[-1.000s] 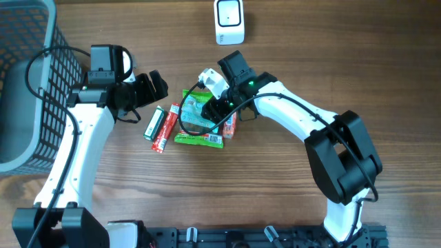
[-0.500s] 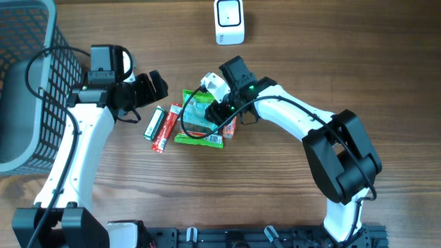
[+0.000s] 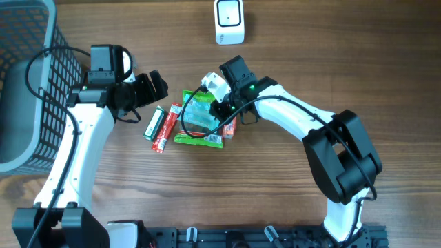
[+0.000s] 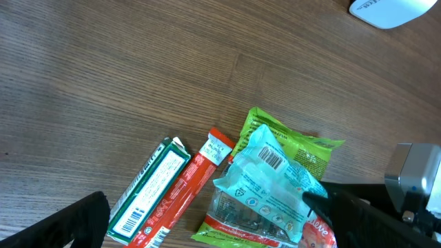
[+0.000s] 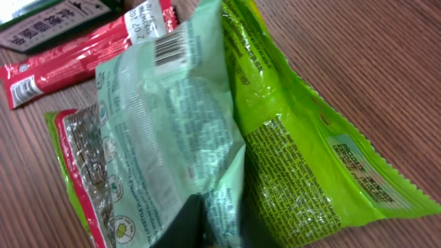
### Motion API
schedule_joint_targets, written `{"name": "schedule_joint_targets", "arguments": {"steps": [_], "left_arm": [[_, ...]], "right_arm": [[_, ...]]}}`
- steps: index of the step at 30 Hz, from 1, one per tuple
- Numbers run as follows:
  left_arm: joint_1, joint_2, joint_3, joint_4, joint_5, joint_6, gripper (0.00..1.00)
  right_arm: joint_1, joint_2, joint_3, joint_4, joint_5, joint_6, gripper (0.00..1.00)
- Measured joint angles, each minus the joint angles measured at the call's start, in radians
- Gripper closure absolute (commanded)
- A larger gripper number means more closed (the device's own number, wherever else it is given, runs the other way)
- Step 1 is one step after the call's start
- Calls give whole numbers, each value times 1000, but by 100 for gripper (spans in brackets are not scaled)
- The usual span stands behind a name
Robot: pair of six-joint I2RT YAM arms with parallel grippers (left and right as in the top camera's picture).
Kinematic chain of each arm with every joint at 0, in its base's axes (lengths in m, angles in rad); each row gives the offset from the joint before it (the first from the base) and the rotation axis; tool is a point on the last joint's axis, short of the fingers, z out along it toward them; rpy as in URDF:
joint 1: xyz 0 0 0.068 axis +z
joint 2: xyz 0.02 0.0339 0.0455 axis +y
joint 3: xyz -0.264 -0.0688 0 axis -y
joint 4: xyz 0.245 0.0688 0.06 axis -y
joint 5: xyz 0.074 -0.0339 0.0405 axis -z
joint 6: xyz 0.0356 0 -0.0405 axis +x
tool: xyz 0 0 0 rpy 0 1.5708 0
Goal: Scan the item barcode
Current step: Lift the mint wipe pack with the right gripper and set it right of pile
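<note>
No word can be read with certainty. The pale green translucent plastic packet (image 5: 172,138) carries a black barcode (image 5: 172,47) near its upper edge. Below it are small grey print and round icons, too fine to read. The long red foil stick packet (image 5: 76,52) has a white end with tiny print. The bright green foil bag (image 5: 296,151) bears dense dark text, not legible. The green and white cardboard box (image 4: 148,189) shows a second barcode (image 4: 127,220) at its end.

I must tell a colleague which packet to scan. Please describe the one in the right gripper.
Below the white scanner, a pile of packets lies mid-table. The right gripper pinches the top packet, on a bright green bag. Unlike the red sticks and green box beside it, it is pale mint, barcode facing up.
</note>
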Motion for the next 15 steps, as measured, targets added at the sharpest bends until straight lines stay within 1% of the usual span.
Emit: {"name": "schedule_joint_targets", "arguments": {"steps": [4,8,14,15], "left_arm": [[0,0,0,0,0,0,0],[0,0,0,0,0,0,0],[0,0,0,0,0,0,0],[0,0,0,0,0,0,0]], "right_arm": [[-1,0,0,0,-9,-5,96],[-6,-12,0,0,-58,-5,96],[-24,-126,0,0,-89,27,96],[-47,-175,0,0,-94,43,96]]}}
